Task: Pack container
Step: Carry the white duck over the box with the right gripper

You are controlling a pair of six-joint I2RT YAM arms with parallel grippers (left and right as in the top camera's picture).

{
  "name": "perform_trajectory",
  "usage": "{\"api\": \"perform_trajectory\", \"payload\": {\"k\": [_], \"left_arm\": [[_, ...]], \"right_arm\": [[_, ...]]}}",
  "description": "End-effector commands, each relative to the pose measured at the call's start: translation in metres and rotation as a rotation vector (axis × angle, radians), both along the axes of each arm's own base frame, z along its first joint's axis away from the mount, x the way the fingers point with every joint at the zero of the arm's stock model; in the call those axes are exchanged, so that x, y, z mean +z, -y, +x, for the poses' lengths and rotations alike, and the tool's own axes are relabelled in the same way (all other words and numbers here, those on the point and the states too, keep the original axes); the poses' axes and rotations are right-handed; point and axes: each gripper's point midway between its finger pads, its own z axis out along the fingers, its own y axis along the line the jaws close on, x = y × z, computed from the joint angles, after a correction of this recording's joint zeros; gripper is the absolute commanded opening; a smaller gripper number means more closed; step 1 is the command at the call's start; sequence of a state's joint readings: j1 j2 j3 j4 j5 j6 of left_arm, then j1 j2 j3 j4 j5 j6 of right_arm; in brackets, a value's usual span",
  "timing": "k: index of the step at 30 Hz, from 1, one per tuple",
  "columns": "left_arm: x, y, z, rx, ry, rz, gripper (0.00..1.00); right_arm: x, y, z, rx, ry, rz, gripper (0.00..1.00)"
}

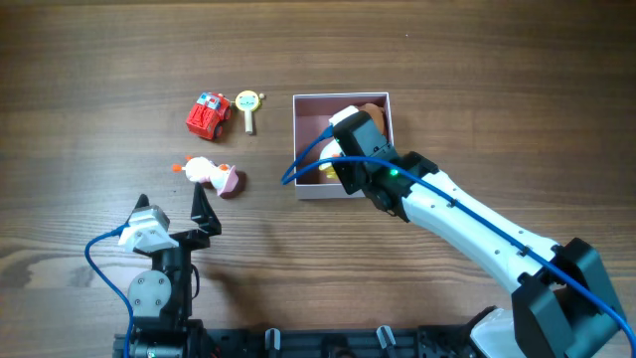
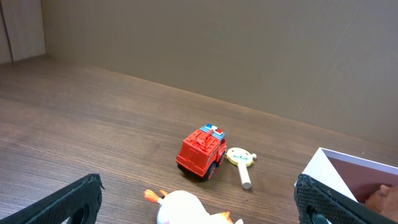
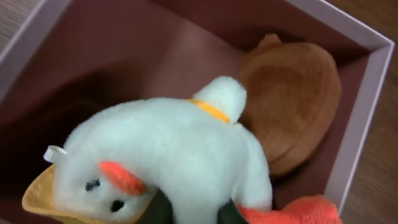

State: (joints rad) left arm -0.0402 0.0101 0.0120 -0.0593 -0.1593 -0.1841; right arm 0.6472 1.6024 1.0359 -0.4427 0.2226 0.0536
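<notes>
– At the table's left, what shows?
– The left tool [image 1: 171, 197] is spread wide and empty. Beyond it lie a duck toy [image 1: 209, 174], a red truck [image 1: 208, 115] and a yellow rattle [image 1: 247, 107].
– And rightward?
– The container [image 1: 316, 114] sits right of centre. Its thin walls look light, likely to slide or buckle, so a wall rim seems the safest hold. The right tool [image 3: 194, 213], clenched on a white plush [image 3: 168, 149], hangs inside, crowded by a brown plush [image 3: 292, 106].

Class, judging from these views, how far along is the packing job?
Done: brown plush lies in the container. In hand: right gripper holds a white plush duck over it. To do: red truck, yellow rattle and white-pink toy on the table; left gripper open.
</notes>
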Motion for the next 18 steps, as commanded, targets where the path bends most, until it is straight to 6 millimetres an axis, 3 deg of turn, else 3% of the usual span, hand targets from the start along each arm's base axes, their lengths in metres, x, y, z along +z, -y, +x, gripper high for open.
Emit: {"api": "perform_trajectory", "payload": {"k": [1,18], "left_arm": [[-0.002,0.003,0.000,-0.017,-0.003,0.019,1.00],[-0.002,0.003,0.000,-0.017,-0.003,0.019,1.00]], "right_arm": [[0.000,0.006,0.003,-0.040,0.014,-0.020,0.04],[-0.029,0.002,-0.005,-0.019,-0.070,-0.032,0.04]]}}
